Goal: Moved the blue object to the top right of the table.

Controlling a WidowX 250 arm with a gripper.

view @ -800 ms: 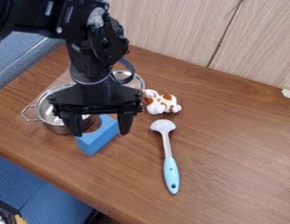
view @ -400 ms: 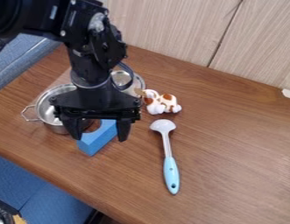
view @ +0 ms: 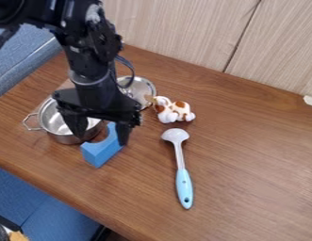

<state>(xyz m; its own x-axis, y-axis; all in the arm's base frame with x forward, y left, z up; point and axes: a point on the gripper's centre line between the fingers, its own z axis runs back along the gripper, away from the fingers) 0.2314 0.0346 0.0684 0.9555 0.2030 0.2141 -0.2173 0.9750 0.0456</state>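
Observation:
My gripper (view: 101, 134) hangs over the left part of the table (view: 246, 141), its two fingers spread apart. The blue object (view: 102, 151), a block with a curved notch in its top, rests on the wood under and between the fingers. One finger is at the block's right side, and the other stands to its left, over the metal pot. Whether either finger touches the block, I cannot tell.
A metal pot (view: 55, 123) stands just left of the block. Behind the gripper lies a round metal lid (view: 141, 88). To the right are a brown-and-white toy animal (view: 175, 110) and a blue-handled spoon (view: 183, 181). A wooden wall (view: 183, 33) borders the back.
The gripper has shifted slightly to the left and turned a little, its right finger now closer to the block's side. The block has stayed in place.

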